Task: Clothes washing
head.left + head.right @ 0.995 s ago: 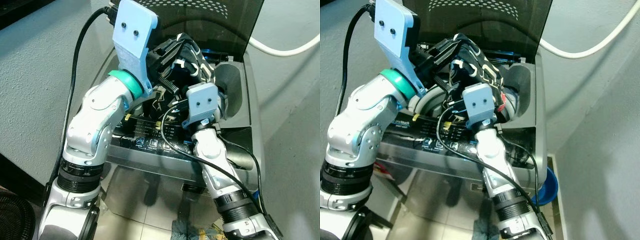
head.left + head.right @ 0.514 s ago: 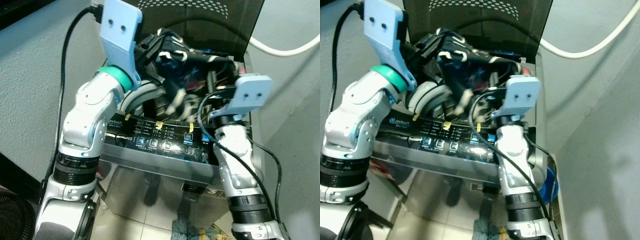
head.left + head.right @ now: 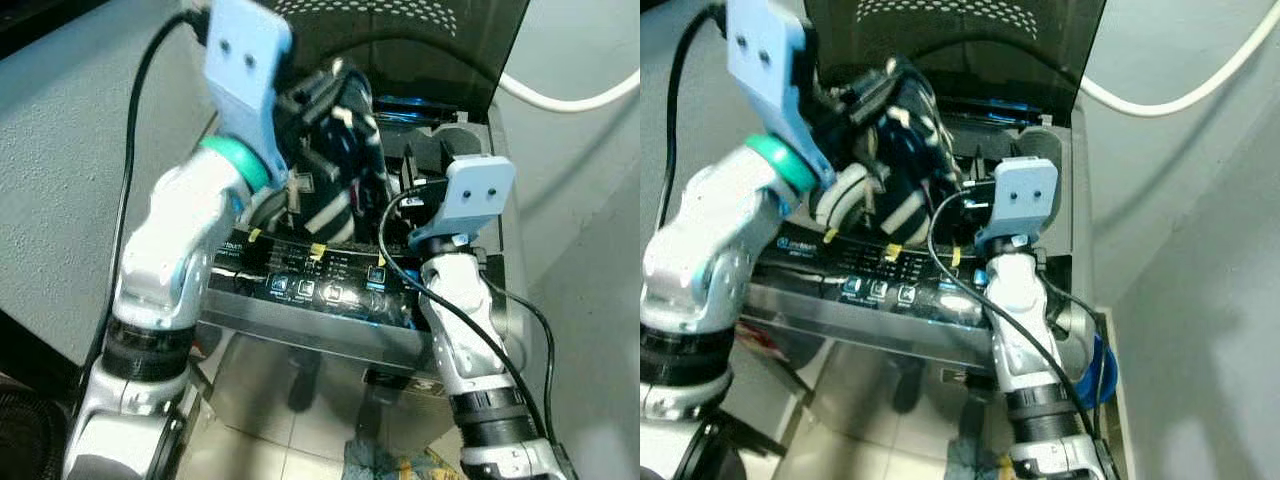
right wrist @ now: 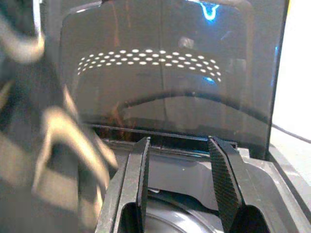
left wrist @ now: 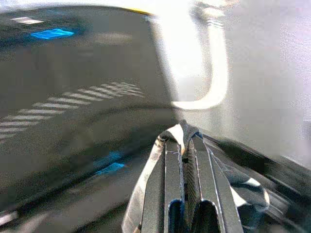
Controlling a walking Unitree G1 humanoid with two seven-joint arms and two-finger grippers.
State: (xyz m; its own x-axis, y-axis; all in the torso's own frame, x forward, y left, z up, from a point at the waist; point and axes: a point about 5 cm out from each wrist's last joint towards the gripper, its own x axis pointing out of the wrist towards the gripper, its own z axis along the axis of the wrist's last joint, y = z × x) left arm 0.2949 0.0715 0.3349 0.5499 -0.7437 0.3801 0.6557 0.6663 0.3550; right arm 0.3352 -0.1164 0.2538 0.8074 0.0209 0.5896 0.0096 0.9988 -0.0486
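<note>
You face one top-loading washing machine (image 3: 330, 300), the largest thing here, with its dark perforated lid (image 3: 420, 40) standing open against the wall and a lit control panel (image 3: 320, 285) along its near edge. Behind the lid a single white hose (image 3: 570, 100) curves across the wall.

You are in the loading step. One garment (image 3: 340, 170), dark with pale stripes, hangs above the tub opening, between the lid and the panel, none of it yet settled inside as far as can be seen.

Two arms are at work. The left end effector (image 5: 183, 145) is raised over the left side of the opening, its two black fingers pressed together on a fold of the striped cloth, which drapes down from the pinch. The right end effector (image 4: 177, 170) sits over the right of the opening with its fingers spread and nothing between them; through that gap you can see the pale grey rim of the tub (image 4: 180, 225).

Next, by my judgement, you need to bring the left arm down until the cloth hangs well inside the tub, then part the fingers. Watch that the hanging end does not catch on the rim or trail over the panel.

On the floor below the machine, one crumpled piece of patterned cloth (image 3: 390, 465) lies; what it is cannot be told.
</note>
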